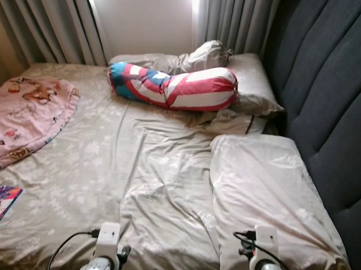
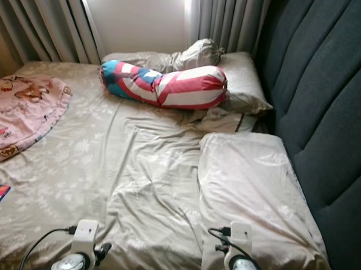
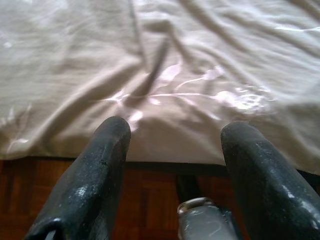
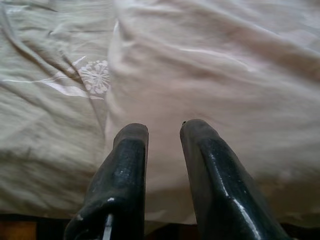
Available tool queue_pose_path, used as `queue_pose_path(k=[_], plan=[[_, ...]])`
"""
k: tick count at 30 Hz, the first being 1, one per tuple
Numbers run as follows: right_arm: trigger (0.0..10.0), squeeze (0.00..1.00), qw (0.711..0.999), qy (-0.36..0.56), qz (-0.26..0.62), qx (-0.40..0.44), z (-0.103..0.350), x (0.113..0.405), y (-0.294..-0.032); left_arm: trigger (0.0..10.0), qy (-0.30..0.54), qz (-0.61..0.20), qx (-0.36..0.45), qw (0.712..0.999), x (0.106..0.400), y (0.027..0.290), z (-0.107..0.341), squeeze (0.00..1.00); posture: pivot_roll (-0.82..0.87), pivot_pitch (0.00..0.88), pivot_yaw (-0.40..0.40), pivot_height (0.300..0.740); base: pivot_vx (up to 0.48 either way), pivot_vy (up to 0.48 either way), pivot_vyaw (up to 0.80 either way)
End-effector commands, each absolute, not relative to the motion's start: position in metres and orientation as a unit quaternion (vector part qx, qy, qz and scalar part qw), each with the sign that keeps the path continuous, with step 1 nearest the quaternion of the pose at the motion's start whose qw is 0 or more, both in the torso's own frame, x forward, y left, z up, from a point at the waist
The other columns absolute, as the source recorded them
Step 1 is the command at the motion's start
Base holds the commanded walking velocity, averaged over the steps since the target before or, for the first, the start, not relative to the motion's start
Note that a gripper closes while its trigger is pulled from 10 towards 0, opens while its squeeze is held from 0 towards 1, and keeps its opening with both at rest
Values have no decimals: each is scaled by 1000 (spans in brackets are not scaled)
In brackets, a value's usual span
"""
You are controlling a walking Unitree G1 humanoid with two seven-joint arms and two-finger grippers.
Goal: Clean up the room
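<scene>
Rumpled satiny sheet [image 1: 159,188], plump striped bolster [image 1: 177,87]

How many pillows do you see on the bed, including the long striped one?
3: the striped bolster lying along the far side of the bed, a beige pillow behind it beside the headboard, and a large beige pillow nearer the robot. The bundled cloth may hide more.

Head stereo pair: high at the side edge, facing forward and down across the bed [image 1: 106,161]; window wall at 12 o'clock, headboard [image 2: 327,100] at 3 o'clock. Both eyes share the bolster [image 1: 177,86] and near pillow [image 2: 250,193], offset sideways. Left wrist camera: low and close, looking along its fingers [image 3: 95,175] across the sheet edge, with what seems wooden floor [image 3: 150,205] beneath. Right wrist camera: equally close, facing the same near pillow.
</scene>
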State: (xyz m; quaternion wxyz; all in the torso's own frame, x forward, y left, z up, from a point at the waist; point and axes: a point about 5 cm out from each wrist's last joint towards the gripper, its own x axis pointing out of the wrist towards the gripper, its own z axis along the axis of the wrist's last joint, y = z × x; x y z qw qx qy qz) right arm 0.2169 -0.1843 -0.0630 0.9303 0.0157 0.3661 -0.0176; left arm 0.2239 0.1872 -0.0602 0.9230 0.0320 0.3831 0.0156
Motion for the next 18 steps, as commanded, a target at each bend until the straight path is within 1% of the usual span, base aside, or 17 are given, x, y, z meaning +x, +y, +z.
queue_pose_path(k=[1, 3, 6, 9, 18], plan=[[10000, 0, 928, 371, -7, 13, -64, 217, -177, 10000, 387, 23, 34, 921, 221, 193, -61, 0, -92, 7, 15, 740, 0, 401, 0], [10000, 0, 928, 373, -2, 2, -64, 217, -177, 10000, 386, 23, 34, 922, 221, 193, -61, 0, -92, 7, 15, 740, 0, 431, 800], [10000, 0, 928, 372, -5, 7, -64, 217, -178, 10000, 386, 23, 34, 922, 222, 193, -61, 0, -93, 6, 16, 740, 0, 434, 800], [10000, 0, 930, 367, -13, 22, -63, 217, -179, 10000, 385, 22, 35, 922, 222, 193, -61, 0, -93, 5, 17, 740, 0, 435, 0], [10000, 0, 930, 368, -13, 20, -63, 217, -179, 10000, 384, 22, 36, 922, 222, 194, -60, 0, -93, 1, 19, 740, 0, 434, 0]])
